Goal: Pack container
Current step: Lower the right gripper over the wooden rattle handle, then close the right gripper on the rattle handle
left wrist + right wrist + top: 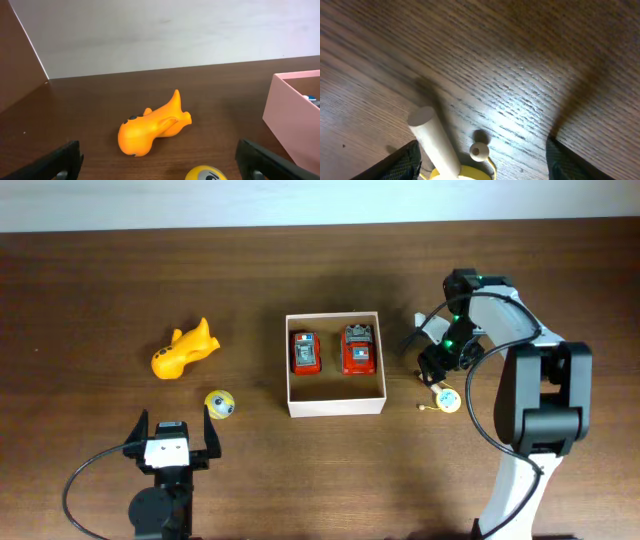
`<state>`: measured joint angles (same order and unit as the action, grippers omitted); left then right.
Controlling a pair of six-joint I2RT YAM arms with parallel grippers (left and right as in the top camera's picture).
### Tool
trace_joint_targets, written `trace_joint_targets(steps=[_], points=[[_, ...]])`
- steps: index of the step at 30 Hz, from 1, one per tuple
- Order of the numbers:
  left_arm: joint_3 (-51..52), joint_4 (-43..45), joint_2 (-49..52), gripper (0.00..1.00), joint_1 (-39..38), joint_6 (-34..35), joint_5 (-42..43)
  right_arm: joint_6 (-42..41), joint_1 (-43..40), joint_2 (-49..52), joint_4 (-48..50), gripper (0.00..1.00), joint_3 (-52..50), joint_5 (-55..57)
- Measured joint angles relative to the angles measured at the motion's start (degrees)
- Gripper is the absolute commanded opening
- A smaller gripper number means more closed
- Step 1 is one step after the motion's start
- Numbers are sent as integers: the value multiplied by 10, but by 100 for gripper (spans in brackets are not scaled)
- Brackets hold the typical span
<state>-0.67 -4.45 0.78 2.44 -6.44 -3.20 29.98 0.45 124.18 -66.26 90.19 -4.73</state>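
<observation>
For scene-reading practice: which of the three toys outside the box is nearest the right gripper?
The yellow toy with the white peg, beside the right gripper; the orange toy and yellow ball lie left of the container.

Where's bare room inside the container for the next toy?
Bare cardboard runs along the container's near wall, in front of the red toys. The far half is crowded: both sit side by side. Outside, the table between container and yellow ball is free.
</observation>
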Motion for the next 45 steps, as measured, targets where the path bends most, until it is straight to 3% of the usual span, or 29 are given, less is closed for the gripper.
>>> trace_joint_targets(steps=[12,29,45], points=[[0,0,0,99,0,0,0,-20,52,-13,-3,75,-27,10],[0,0,0,99,0,0,0,-29,43,-28,44,44,-56,18],[0,0,0,99,0,0,0,-38,28,-32,80,35,-60,-2]])
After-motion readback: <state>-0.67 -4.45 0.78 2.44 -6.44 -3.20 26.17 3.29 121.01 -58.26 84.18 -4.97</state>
